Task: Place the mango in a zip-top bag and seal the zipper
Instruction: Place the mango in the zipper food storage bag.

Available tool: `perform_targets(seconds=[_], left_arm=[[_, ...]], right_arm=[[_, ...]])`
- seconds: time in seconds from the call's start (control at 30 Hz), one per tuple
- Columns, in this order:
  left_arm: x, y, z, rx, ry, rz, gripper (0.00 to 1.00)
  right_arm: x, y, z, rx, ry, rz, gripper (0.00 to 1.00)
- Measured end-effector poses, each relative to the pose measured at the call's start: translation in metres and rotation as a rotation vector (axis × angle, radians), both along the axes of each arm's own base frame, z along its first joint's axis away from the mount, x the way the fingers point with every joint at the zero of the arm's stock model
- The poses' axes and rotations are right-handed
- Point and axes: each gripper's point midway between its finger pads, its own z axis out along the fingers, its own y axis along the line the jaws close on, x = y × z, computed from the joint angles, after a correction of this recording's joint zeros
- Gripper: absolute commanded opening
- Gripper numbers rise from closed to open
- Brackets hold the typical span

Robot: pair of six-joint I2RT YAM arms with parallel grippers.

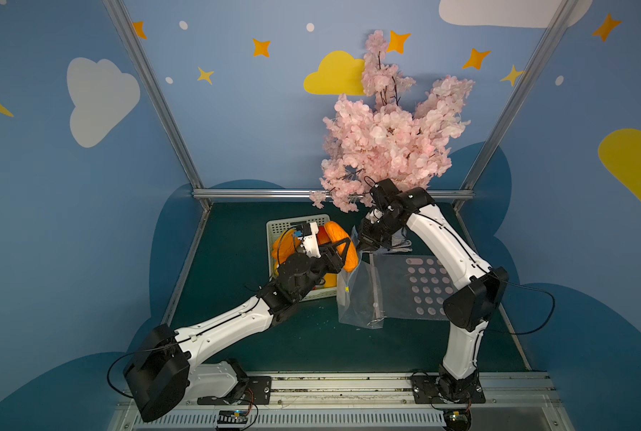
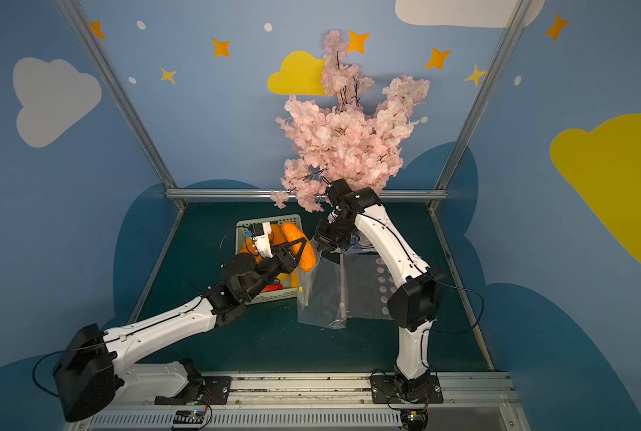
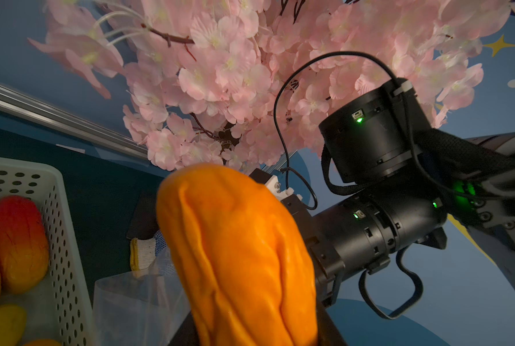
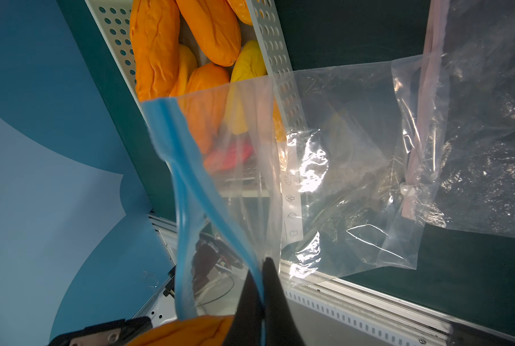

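Observation:
An orange, wrinkled mango (image 1: 343,242) (image 2: 304,250) (image 3: 238,254) is held above the table between the basket and the bag, with my left gripper (image 1: 348,247) (image 3: 256,335) shut on it. A clear zip-top bag (image 1: 360,294) (image 2: 320,294) (image 4: 250,149) with a blue zipper hangs upright beside it. My right gripper (image 1: 363,248) (image 4: 263,287) is shut on one side of its blue zipper rim. In the right wrist view the two blue strips stand apart, so the mouth is open. The mango (image 4: 187,332) shows right at that mouth.
A white perforated basket (image 1: 274,227) (image 3: 61,239) (image 4: 268,45) with several more mangoes stands left of the bag. A second clear bag (image 1: 408,287) (image 4: 475,119) with a pink zipper lies flat on the right. A pink blossom branch (image 1: 386,138) overhangs the back rail. A glove (image 3: 142,253) lies behind the bag.

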Motion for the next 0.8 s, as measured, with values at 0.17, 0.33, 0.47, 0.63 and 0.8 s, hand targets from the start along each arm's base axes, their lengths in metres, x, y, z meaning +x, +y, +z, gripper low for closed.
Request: perform_targets(seconds=[0.17, 0.33, 0.47, 0.63, 0.8], left_arm=[[0.0, 0.0, -0.008, 0.065, 0.01, -0.002, 0.03], [-0.002, -0.008, -0.006, 0.115, 0.037, -0.032, 0.03], [-0.007, -0.023, 0.003, 0.148, 0.071, -0.083, 0.06], [-0.017, -0.041, 0.013, 0.214, 0.103, -0.131, 0.12], [-0.02, -0.049, 0.0, 0.311, 0.148, -0.156, 0.25]], right_arm=[[-0.003, 0.001, 0.0, -0.007, 0.003, 0.01, 0.0], [-0.002, 0.001, 0.017, -0.005, -0.042, 0.011, 0.0], [0.003, 0.001, 0.037, 0.002, -0.112, 0.007, 0.0], [0.004, -0.005, 0.039, -0.022, -0.126, -0.002, 0.0], [0.005, -0.009, 0.039, -0.04, -0.135, -0.014, 0.0]])
